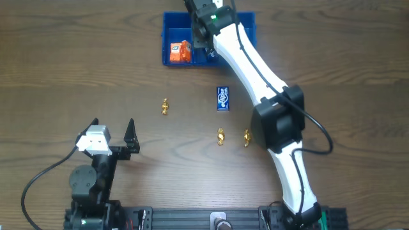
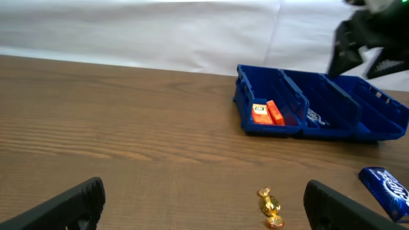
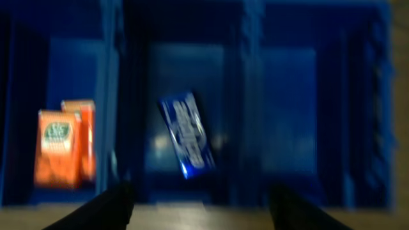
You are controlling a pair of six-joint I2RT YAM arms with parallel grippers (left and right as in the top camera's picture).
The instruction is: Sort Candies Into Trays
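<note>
Wooden table, blue tray, blue candy, three gold candies

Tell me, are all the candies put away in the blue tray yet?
Not yet. Done: two orange boxes sit in one end compartment of the blue tray, and a blue candy lies in the middle one. In hand: nothing; the right gripper hangs open over the tray and the left gripper sits open near its base. Left: a second blue candy and three gold candies on the table.
</note>
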